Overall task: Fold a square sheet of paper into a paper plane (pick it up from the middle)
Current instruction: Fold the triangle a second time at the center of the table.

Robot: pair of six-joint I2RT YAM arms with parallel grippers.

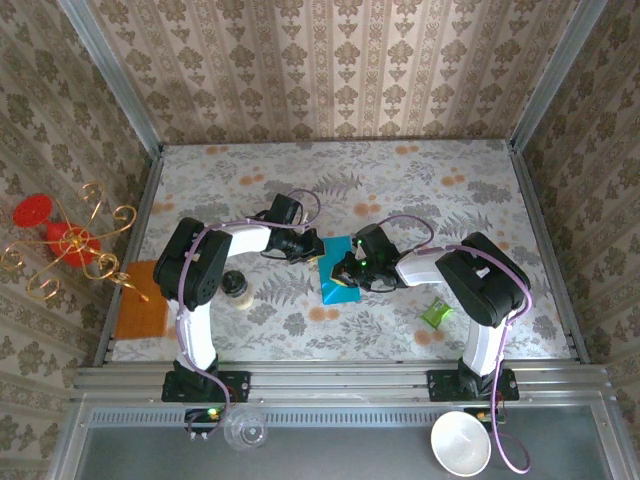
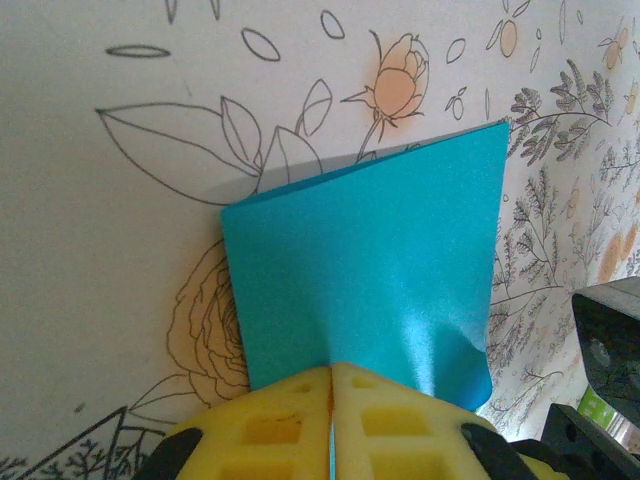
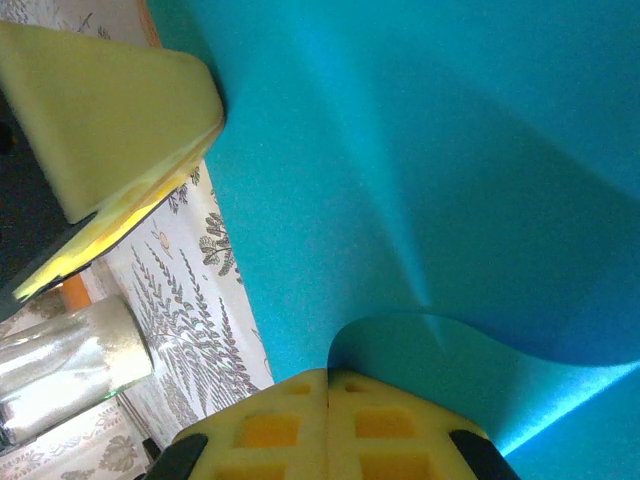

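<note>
The square sheet of paper (image 1: 337, 284) sits mid-bench (image 1: 450, 190), buckled between both claws. The left claw (image 1: 312, 246) is at its left edge, below the corner, and the right claw (image 1: 348, 268) on a fold in its lower middle.

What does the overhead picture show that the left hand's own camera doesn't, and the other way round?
Overhead: an orange mat and a white bowl. Left wrist camera: up close, the left hand almost shut at the edge of the blue paper, which buckles there. Both: that paper, that hand and the flowered table.
</note>
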